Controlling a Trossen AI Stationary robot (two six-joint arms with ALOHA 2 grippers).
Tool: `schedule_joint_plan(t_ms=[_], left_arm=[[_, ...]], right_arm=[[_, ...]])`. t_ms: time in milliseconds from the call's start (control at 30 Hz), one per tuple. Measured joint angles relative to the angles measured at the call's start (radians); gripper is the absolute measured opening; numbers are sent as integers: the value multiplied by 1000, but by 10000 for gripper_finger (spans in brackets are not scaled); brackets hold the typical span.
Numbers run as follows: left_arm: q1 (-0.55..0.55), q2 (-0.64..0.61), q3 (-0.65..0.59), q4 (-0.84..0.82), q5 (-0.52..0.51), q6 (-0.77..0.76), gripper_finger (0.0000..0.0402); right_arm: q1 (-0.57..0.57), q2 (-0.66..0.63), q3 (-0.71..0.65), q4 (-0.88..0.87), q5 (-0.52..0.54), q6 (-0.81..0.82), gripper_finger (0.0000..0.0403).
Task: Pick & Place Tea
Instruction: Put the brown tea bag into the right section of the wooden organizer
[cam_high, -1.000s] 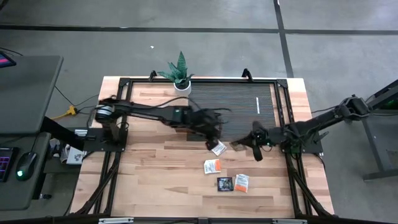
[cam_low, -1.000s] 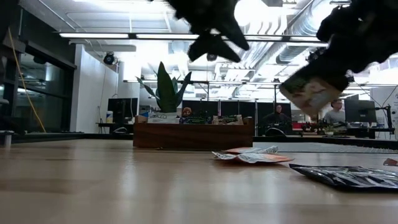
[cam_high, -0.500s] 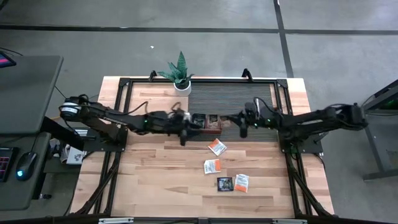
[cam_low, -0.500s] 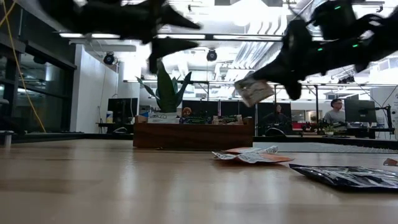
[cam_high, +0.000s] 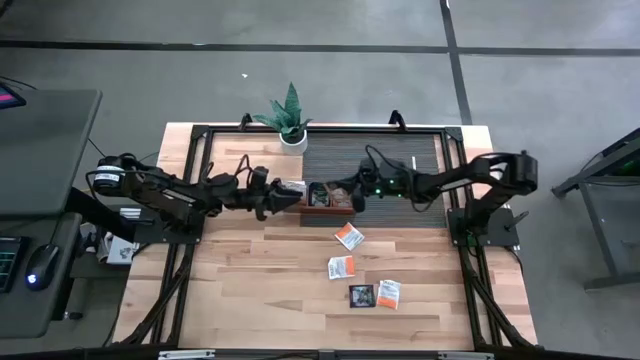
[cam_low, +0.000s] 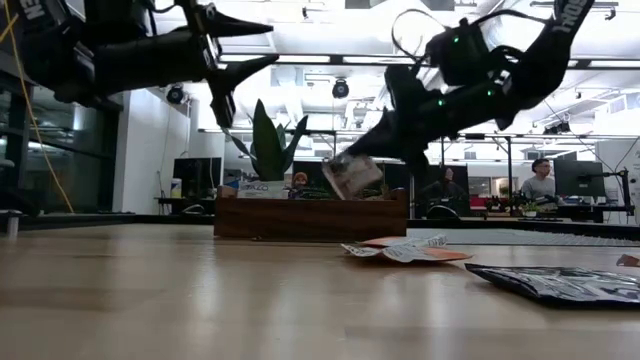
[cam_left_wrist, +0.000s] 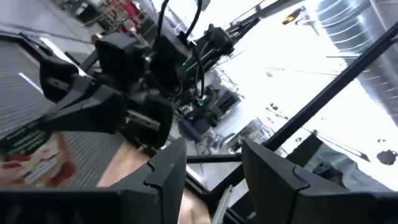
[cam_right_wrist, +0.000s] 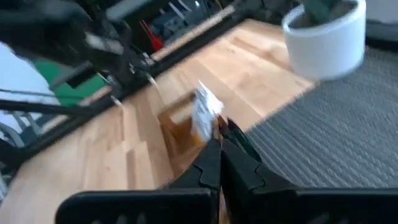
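Observation:
My right gripper (cam_high: 352, 190) is shut on a dark green tea sachet with a light, reddish label (cam_low: 352, 175), just above the long brown wooden tray (cam_high: 322, 198) (cam_low: 310, 216). My left gripper (cam_high: 278, 190) (cam_low: 240, 45) hovers open over the tray's left end, holding nothing. Its own view shows its open fingers (cam_left_wrist: 214, 174) and the right gripper with the sachet (cam_left_wrist: 31, 152). Several more sachets lie flat on the table nearer me: white-and-orange ones (cam_high: 348, 236) (cam_high: 342, 267) (cam_high: 388, 292) and a dark one (cam_high: 361, 294) (cam_low: 560, 282). My right gripper pinches the sachet by its upper edge (cam_low: 372, 158) between the two fingers. The fingers slant down from the table's right side. The sachet is lifted clear and hangs tilted below the fingertips, just above the tray's rim.
A potted plant in a white pot (cam_high: 291, 122) stands at the far edge, and a dark ribbed mat (cam_high: 375, 160) lies behind the tray. Black frame rails run along the table's left and right sides. Bare wood lies toward the near edge. A person sits in the room beyond (cam_low: 540, 180).
My right gripper carried the sachet from the table's right-middle toward the far left, lowering it to just above the tray. My left gripper drew back from the loose sachets toward the left, ending over the tray's left end.

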Motion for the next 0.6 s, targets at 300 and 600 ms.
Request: schedule_joint_plan(t_ms=[300, 600], left_arm=[[-2, 1, 0, 1, 57, -8, 153], [-2, 1, 0, 28, 99, -4, 153]], right_arm=[[-1, 24, -4, -40, 52, 29, 0], [0, 23, -4, -97, 87, 53, 0]])
